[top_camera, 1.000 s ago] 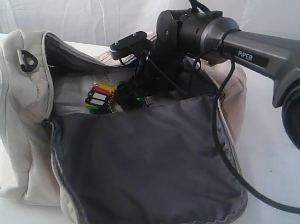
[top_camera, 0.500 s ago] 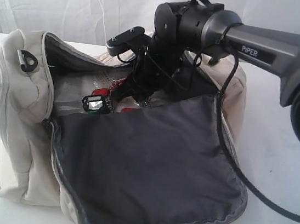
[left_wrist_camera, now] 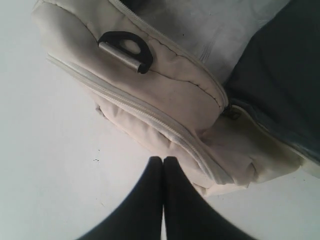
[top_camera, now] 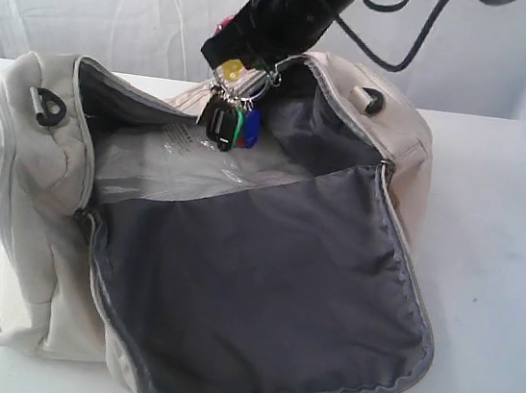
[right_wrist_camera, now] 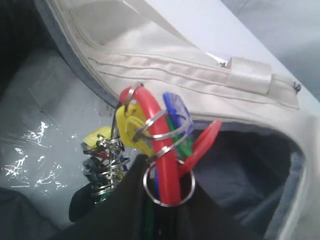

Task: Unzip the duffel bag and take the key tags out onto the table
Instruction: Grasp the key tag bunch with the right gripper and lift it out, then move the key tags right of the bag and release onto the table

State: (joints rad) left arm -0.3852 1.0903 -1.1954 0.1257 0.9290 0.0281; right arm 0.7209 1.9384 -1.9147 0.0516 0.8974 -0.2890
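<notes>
In the exterior view the duffel bag [top_camera: 36,225] lies on the white table [top_camera: 494,285] with its big flap folded open toward the front, dark grey lining facing up. Above the open mouth the right gripper [top_camera: 248,54] reaches down from the top of the picture, its jaws pinched on the key tags [top_camera: 226,122]. The tags dangle in a bunch clear of the bag's inside, over a sheet of clear plastic [top_camera: 175,161] lying in the bag. A black strap ring [top_camera: 48,107] sits on the bag's left end. In the left wrist view the left gripper [left_wrist_camera: 163,162] has its two dark fingers pressed together with nothing between them, over bare table just beside the bag's end and near the strap ring. It does not touch the table. In the right wrist view the right gripper's jaws are clamped on a red tag and metal rings of the bunch, with yellow, blue and green tags crowded around it, above the bag's opening with the cream rim behind.
</notes>
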